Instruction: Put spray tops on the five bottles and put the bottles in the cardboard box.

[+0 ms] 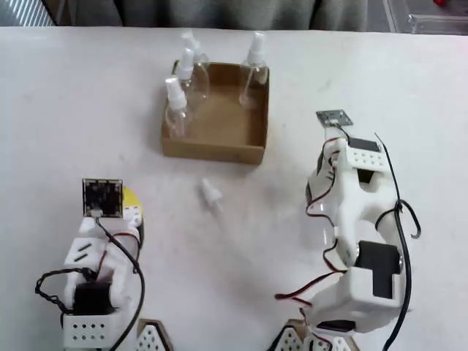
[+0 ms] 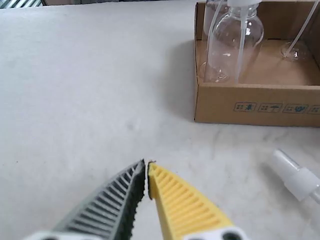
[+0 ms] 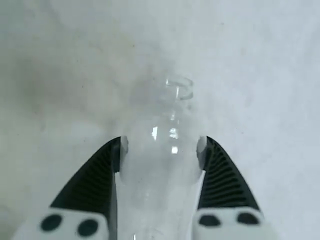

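- Left tool [image 2: 147,168], left wrist view: the grey and yellow jaws are pressed together on nothing, over the bare bench [image 2: 75,100]. The loose spray top [image 2: 296,176] lies on its side near the front wall of the cardboard box [image 2: 250,106]. Judging from this, the jaws should part wide and take the top by its head, leaving the tube end free to enter a neck.
- Right tool [image 3: 161,146], right wrist view: it is clamped across the body of an uncapped clear bottle [image 3: 171,117], with the open neck pointing away from the jaws. Whether the bottle rests on the bench cannot be told. The likely need is a steady hold with the neck unobstructed. The grip and the bare neck are read from this view.
- High view: 4 capped bottles [image 1: 178,117] stand in the cardboard box [image 1: 219,150]. The spray top [image 1: 210,194] lies just in front of it, between the 2 arms. This view supplies the count and the layout, so 1 bottle looks left to cap.
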